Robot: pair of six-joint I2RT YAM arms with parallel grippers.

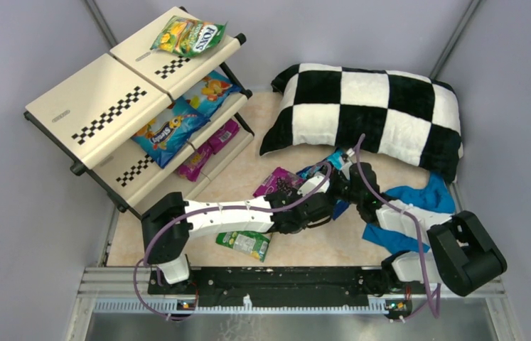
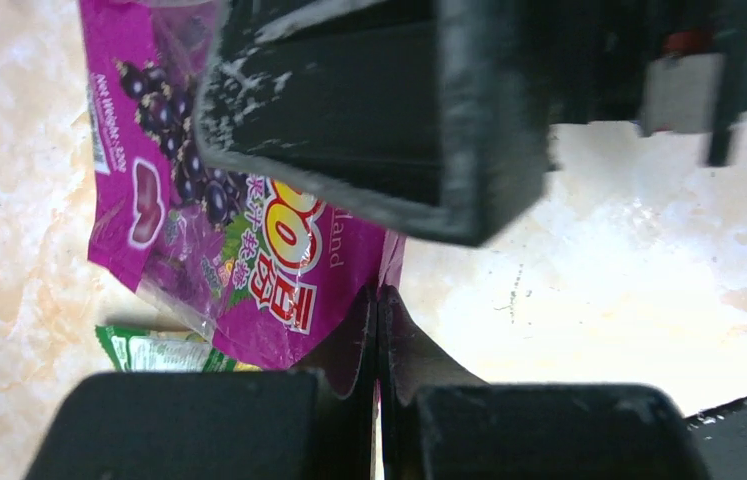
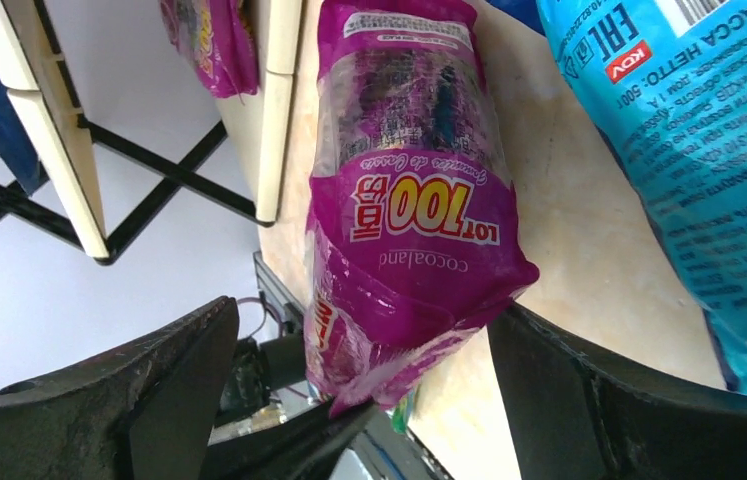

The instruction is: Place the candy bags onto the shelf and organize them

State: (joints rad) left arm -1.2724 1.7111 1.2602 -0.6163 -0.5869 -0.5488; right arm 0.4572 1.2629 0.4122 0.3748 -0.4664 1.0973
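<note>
A: What lies closest to the arms, on the near side of the checkered pillow [image 1: 369, 106]?

B: A green-white bag [image 1: 244, 243], flat on the desk [image 1: 305, 245]. It is well short of the pillow and off to its left, and the left arm partly covers it in the top view.

A: And the left end effector [image 2: 377, 305]?

B: Its fingers are pressed together, and they seem to pinch the near corner of the loose magenta bag [image 3: 399, 220]. That packet rests on the desk just in front of the pillow's left end.

A: The right end effector [image 3: 364, 315]?

B: It is spread wide, with one finger on each side of that magenta packet, and it clamps nothing. Whether either finger touches the plastic cannot be told.

A: What else sits before the pillow?

B: A light-blue bag [image 3: 689, 150] lies just beside the magenta one, closer to the pillow. A plain blue cloth [image 1: 426, 199] lies under the right arm, before the pillow's right end.

A: And the shelf [image 1: 99, 106]?

B: It stands left of the pillow, apart from it. The bottom tier carries a left magenta bag [image 1: 195, 162] and a right magenta bag [image 1: 224, 133]. The middle tier carries a left blue bag [image 1: 170, 129] and a right blue bag [image 1: 210, 89]. The FOX'S bag [image 1: 190, 35] lies on the top tier, at the end toward the pillow.
</note>
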